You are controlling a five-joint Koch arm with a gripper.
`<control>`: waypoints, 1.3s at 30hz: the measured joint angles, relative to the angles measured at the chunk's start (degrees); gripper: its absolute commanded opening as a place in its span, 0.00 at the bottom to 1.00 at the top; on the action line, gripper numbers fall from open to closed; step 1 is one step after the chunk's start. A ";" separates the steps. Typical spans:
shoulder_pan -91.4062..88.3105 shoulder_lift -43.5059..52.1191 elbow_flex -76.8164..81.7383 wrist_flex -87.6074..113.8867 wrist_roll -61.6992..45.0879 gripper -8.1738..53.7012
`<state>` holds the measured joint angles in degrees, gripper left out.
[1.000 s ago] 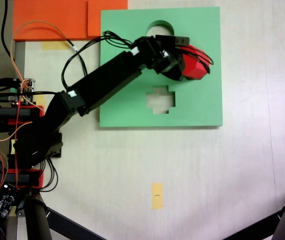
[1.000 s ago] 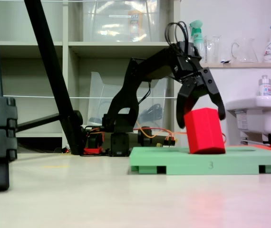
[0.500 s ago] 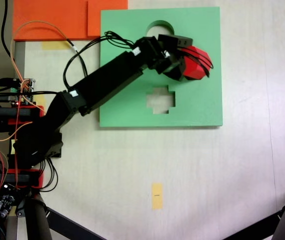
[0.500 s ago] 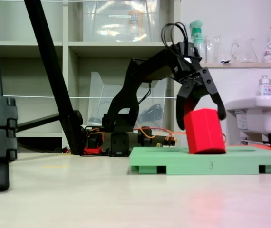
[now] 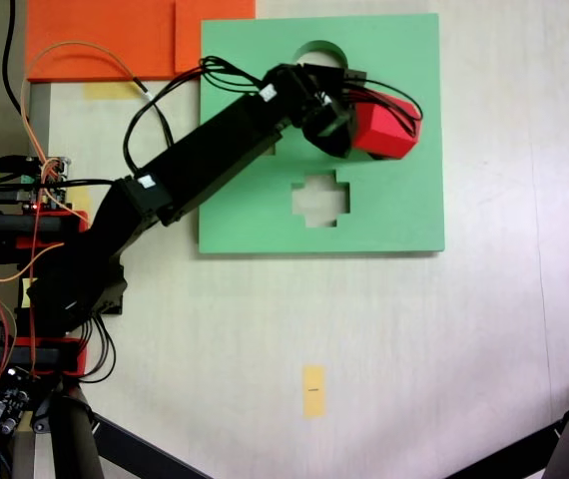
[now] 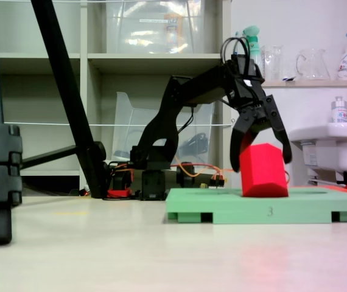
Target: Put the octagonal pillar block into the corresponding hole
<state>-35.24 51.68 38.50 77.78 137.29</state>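
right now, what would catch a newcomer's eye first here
The bright red octagonal pillar block stands tilted on the green foam board, with the open gripper straddling its top. Near it in the fixed view from above, a cross-shaped cut-out gapes in the board.

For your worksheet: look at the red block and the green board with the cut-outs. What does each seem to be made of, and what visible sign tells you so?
The red block: probably dense foam; its faces look matte and evenly coloured, without shine or grain. The green board: likely the same sort of foam; it is a thick, matte slab with cleanly cut holes and notches along its side in a fixed view. Painted wood cannot be ruled out.
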 measured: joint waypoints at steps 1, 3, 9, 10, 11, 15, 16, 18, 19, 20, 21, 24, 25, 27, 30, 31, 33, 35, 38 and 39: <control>0.00 0.00 0.00 0.00 0.00 0.45; 0.00 -0.09 -0.53 0.09 0.09 0.45; 0.09 0.09 -1.58 0.35 0.09 0.44; 0.26 0.09 -1.76 0.35 0.09 0.44; 0.35 0.09 -2.29 0.35 0.09 0.44; 0.44 0.09 -2.81 0.44 0.18 0.45; 0.35 0.09 -2.90 0.44 0.09 0.45; 0.44 0.09 -4.39 0.53 -0.18 0.45; 0.44 0.09 -4.83 0.53 -0.18 0.45; 0.26 0.18 -5.10 0.53 -0.44 0.45; 0.26 0.18 -5.80 0.53 -0.62 0.45; 0.35 0.09 -5.89 0.53 -0.97 0.45; 0.26 0.18 -5.89 0.53 -0.88 0.45; 0.26 0.18 -5.89 0.53 -0.97 0.45; 0.26 0.44 -5.89 1.23 -0.97 0.45; 0.26 0.53 -5.89 1.23 -0.97 0.45; 0.26 0.53 -5.89 1.85 -0.97 0.45; 0.53 0.53 -5.89 3.08 -0.97 0.45; 1.14 1.23 -5.89 4.92 -1.14 0.45; 1.23 1.49 -5.89 5.36 -1.76 0.44</control>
<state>-34.01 53.17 32.61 83.14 135.53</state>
